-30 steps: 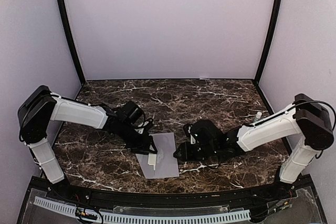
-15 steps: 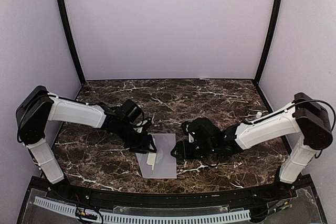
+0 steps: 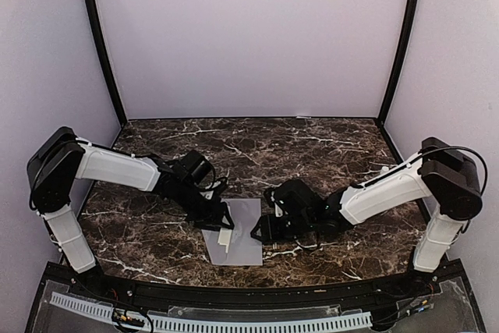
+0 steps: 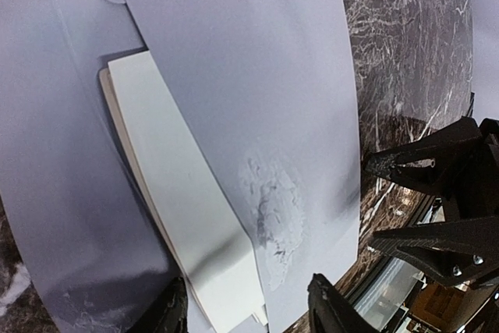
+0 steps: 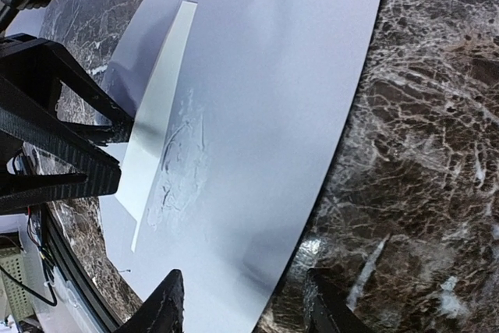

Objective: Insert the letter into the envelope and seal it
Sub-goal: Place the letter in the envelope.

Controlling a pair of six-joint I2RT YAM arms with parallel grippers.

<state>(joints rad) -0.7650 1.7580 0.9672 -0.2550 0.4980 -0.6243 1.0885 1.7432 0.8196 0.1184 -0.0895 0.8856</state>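
Envelope (image 3: 243, 232) lies flat on the tabletop (image 3: 312, 146), at the middle of the near edge. The letter (image 3: 225, 237) is mostly inside it, with only an off-white strip showing along the envelope's left side (plain back of the sheet). Left gripper (image 4: 248, 308) sits low over that strip at the envelope's left edge, jaws apart, clamping nothing; right gripper (image 5: 242, 294) is low over the envelope's right edge, fingers likewise spread, with only the flat paper beneath them and no grip on it.
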